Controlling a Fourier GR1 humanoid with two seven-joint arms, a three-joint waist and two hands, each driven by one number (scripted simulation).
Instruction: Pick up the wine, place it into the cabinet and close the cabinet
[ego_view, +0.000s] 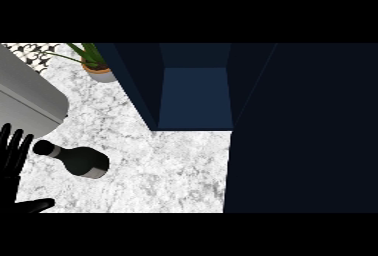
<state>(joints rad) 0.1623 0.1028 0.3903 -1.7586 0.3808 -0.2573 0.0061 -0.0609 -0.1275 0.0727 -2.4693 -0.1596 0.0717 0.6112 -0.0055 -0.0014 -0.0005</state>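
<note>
From the head view we see one wine bottle (77, 160) near the counter's (170, 165) left edge, one open cabinet (193, 95) at its back, one potted plant (94, 62); our left hand (13, 160) spreads wide, empty.

A white marbled counter (170, 165) was seen below. A potted plant (94, 62) was set on the counter's far left part. A grey appliance (26, 97) was placed at the counter's left edge, near the potted plant.
</note>
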